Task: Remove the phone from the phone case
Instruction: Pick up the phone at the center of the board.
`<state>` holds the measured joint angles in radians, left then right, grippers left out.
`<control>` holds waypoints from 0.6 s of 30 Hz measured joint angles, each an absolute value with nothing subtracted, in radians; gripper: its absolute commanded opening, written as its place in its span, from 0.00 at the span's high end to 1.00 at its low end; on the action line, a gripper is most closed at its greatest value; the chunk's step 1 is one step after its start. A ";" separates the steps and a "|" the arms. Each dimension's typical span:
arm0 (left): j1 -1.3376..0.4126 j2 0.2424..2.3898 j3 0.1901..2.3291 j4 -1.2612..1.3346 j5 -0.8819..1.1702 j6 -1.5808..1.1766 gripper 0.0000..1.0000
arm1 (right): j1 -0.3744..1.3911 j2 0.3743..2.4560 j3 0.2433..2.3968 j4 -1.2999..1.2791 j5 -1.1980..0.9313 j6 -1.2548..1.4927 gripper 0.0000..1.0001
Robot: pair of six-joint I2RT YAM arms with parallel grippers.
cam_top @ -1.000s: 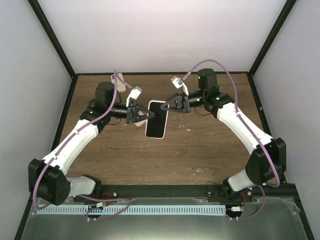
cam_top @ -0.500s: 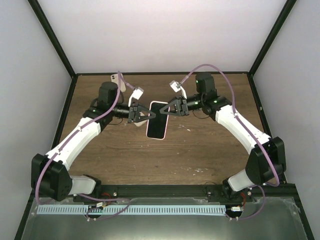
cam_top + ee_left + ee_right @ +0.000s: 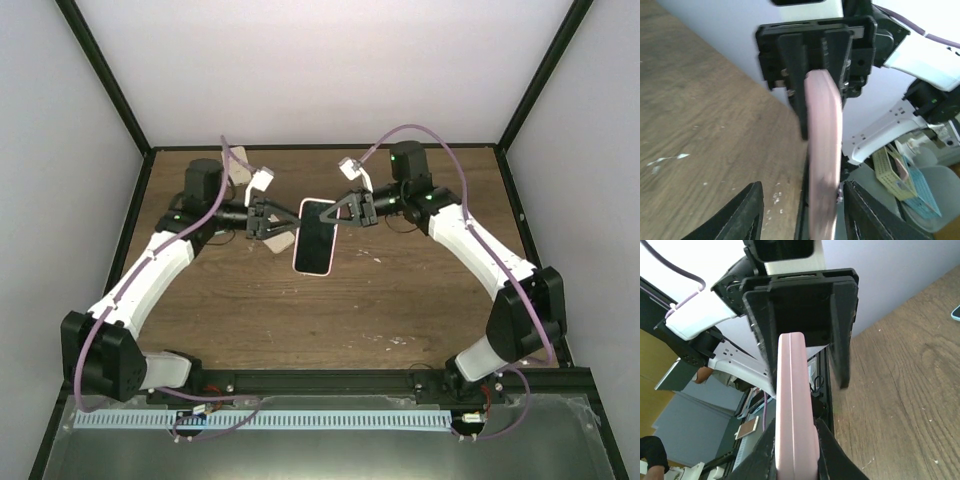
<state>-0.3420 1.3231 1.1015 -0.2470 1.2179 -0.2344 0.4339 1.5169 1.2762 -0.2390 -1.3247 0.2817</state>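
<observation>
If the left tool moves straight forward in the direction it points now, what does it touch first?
Most likely the pink phone case: its near edge stands between the open fingers of the left tool, while the right tool grips the far edge.

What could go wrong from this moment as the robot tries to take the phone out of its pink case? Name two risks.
1. Only the right tool clamps the black-screened phone in its pink case, and only at one end. The left tool stands open, so the phone could pivot or slip down onto the brown wooden table.
2. The left tool straddles the case's edge. Closing there might pinch case and phone together, so nothing separates.
</observation>
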 measured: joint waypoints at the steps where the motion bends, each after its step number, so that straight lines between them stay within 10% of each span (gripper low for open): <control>1: -0.318 1.321 1.101 -0.253 1.219 -0.228 0.51 | 0.427 1.522 1.285 -0.244 -1.332 0.282 0.99; 18: -0.317 1.216 0.985 -0.293 1.220 -0.171 0.53 | 0.304 1.522 1.343 -0.045 -1.424 0.526 0.99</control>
